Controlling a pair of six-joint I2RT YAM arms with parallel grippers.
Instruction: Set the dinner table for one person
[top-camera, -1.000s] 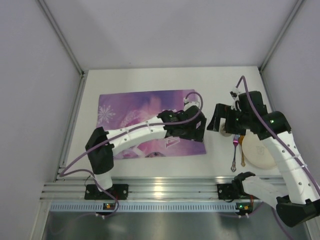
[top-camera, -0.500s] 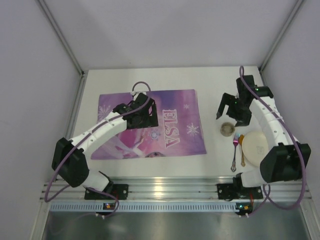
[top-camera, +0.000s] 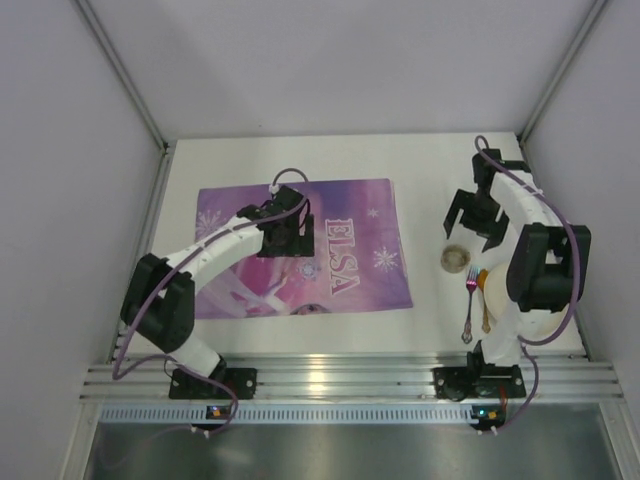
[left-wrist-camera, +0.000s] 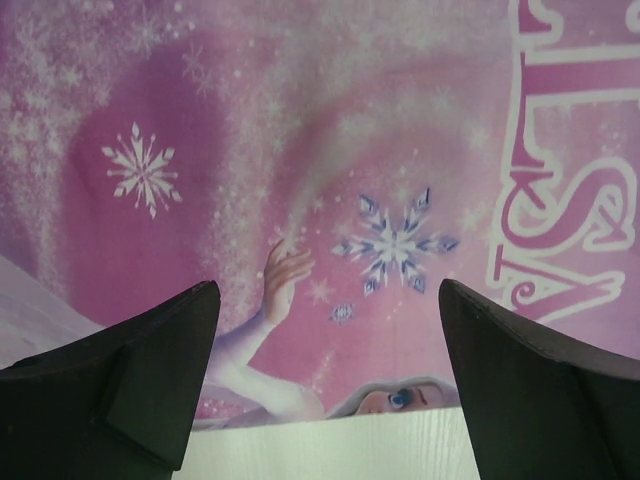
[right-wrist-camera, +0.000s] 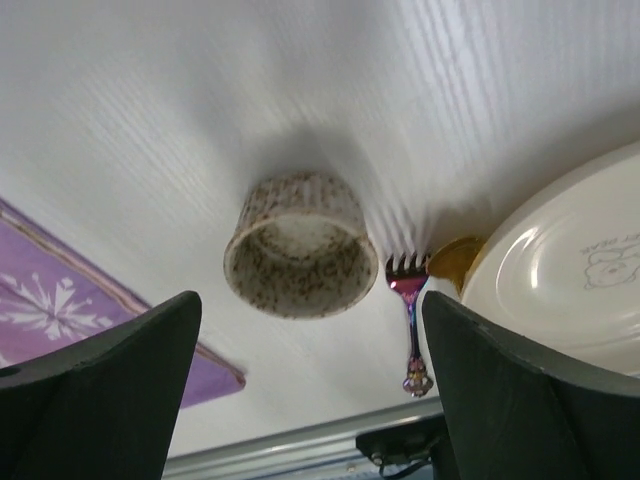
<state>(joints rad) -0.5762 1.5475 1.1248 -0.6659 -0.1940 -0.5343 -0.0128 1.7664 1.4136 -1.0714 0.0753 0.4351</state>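
Off-white and flat, the dinner table (top-camera: 420, 160) fills the floor of the top view. Its long axis runs left to right, parallel to the ribbed aluminium rail (top-camera: 320, 380) on its near edge. One purple placemat (top-camera: 355, 215) lies left of centre, its "ELSA" lettering turned sideways. Near the right edge sit one speckled cup (top-camera: 455, 259), one fork (top-camera: 469, 305), one gold spoon (top-camera: 485, 300) and one cream plate (top-camera: 497, 290), which is partly hidden by the right arm. The fork and spoon lie side by side, pointing from the near edge to the far edge. The left gripper (top-camera: 283, 240) hangs over the placemat. The right gripper (top-camera: 472, 232) is just beyond the cup.

In the left wrist view, the left gripper (left-wrist-camera: 325, 300) has its jaws wide apart and holds nothing. The placemat (left-wrist-camera: 300, 150) lies below, with a strip of bare tabletop (left-wrist-camera: 330, 450) at its edge.

In the right wrist view, the right gripper (right-wrist-camera: 310, 305) also has its jaws wide and grips nothing. The cup (right-wrist-camera: 295, 245) stands upright on the tabletop (right-wrist-camera: 200, 90) below. The fork (right-wrist-camera: 410, 320) is just beside the cup, and the spoon (right-wrist-camera: 450, 258) lies between the fork and the plate (right-wrist-camera: 560, 270). A corner of the placemat (right-wrist-camera: 60, 300) shows at the left.
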